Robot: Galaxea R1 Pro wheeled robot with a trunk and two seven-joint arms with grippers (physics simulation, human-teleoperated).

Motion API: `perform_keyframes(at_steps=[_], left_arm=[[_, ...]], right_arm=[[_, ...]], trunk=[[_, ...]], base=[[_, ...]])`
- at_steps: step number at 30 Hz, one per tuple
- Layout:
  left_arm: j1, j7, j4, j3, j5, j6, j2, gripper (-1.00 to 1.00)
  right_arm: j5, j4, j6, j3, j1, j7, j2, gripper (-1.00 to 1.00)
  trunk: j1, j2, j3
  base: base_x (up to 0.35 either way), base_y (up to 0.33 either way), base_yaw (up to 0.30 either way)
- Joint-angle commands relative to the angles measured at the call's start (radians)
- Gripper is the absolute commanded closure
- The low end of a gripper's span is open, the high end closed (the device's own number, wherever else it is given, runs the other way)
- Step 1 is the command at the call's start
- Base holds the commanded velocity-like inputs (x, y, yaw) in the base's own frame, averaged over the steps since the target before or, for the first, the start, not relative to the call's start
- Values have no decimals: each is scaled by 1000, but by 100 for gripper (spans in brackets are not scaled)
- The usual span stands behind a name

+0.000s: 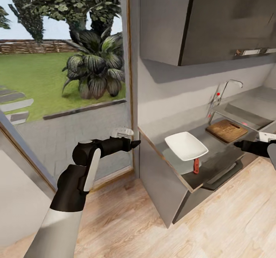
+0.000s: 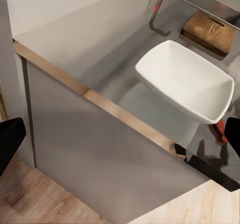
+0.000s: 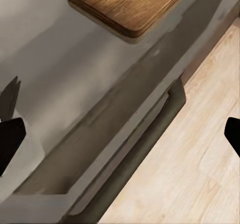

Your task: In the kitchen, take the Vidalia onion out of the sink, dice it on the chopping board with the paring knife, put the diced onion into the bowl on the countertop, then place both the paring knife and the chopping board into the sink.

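Head view. My left gripper (image 1: 135, 143) hangs in the air off the near end of the countertop (image 1: 168, 126), in front of the glass door to the garden; its tip reads as a closed point here, though the wrist camera shows otherwise. My right gripper (image 1: 237, 144) hovers just off the counter's front edge, below the chopping board (image 1: 226, 130); I cannot tell its jaws from this angle. The bowl (image 1: 186, 146) sits on the counter near its front edge. The paring knife (image 1: 196, 165) lies just in front of the bowl, red handle toward the edge, its blade hidden under the bowl's rim. The board lies farther along, next to the sink (image 1: 245, 114), with the tap (image 1: 224, 90) at the wall behind it. Inside of the basin is hidden; no onion to note.

Left wrist view. Dark fingertips (image 2: 10, 143) at both edges of the frame, far apart: jaws wide, holding nothing. Between them the bowl (image 2: 187, 79) on the counter (image 2: 75, 44), a bit of red knife handle (image 2: 218, 132) by its rim, the board (image 2: 209, 32) beyond.

Right wrist view. Fingertips (image 3: 9, 143) again at opposite edges: jaws wide, empty. The board's corner (image 3: 130, 4) rests on the counter (image 3: 60, 64); a drawer handle (image 3: 145, 144) and wood floor (image 3: 200, 154) lie below.
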Motion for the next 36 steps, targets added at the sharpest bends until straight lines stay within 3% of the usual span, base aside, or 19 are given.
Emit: perform_keyframes(at_steps=[1, 36], left_arm=[[-1, -1, -1, 1, 2, 6, 0, -100], [-1, -1, -1, -12, 2, 5, 0, -100]], right_arm=[[-11, -1, 4, 0, -1, -9, 0, -100], [-13, -1, 37, 5, -1, -14, 31, -100]], trunk=[[1, -2, -2], [1, -2, -2]], base=[[27, 90, 0], [42, 30, 0]])
